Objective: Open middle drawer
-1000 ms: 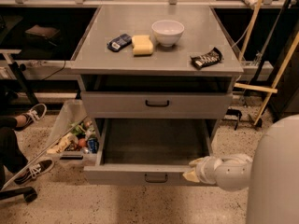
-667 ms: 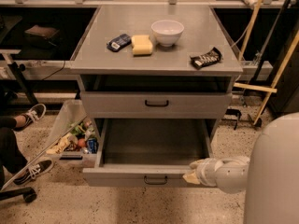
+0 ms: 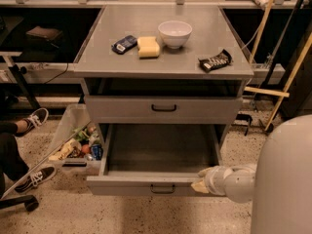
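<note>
Grey middle drawer [image 3: 126, 185] stands pulled out, gripper [image 3: 201, 183] (grip not discernible) at its front's right end.

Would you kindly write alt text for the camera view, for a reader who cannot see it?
The middle drawer stands pulled out, with the robot's gripper at the right end of its front. The drawer above is closed; a bowl, a sponge and a snack bar sit on the grey cabinet top.

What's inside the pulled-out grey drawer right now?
The grey metal middle drawer shows only a bare floor; its back lies shadowed under the closed grey drawer above. The gripper is at its front right corner.
</note>
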Controlling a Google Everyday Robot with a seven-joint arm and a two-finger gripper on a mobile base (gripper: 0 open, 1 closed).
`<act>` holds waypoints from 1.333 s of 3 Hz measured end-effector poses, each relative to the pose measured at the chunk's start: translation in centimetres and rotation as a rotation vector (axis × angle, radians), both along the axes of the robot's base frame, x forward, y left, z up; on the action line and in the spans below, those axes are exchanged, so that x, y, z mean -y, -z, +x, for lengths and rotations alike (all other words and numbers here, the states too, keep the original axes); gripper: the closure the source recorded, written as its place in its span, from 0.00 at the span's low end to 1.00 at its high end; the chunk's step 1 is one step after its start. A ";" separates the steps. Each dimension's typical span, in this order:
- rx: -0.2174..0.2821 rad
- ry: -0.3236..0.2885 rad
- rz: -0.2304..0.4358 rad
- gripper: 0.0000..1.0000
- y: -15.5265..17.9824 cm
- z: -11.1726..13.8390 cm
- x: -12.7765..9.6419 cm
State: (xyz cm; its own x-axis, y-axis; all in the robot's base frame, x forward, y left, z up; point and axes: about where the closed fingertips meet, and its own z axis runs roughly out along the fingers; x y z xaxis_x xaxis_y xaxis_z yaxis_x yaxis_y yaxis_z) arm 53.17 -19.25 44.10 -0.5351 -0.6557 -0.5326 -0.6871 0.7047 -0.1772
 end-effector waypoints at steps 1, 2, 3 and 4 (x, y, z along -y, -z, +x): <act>-0.013 0.019 -0.003 1.00 0.5 -1.1 0.8; -0.013 0.019 -0.003 1.00 0.1 -1.1 0.4; -0.013 0.019 -0.003 1.00 0.1 -1.2 0.2; -0.025 0.034 -0.005 1.00 0.4 -2.1 0.7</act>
State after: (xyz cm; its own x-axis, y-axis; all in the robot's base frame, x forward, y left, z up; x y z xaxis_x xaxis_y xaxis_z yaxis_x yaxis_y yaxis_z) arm 51.07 -19.97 43.67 -0.5699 -0.6395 -0.5159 -0.6670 0.7268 -0.1641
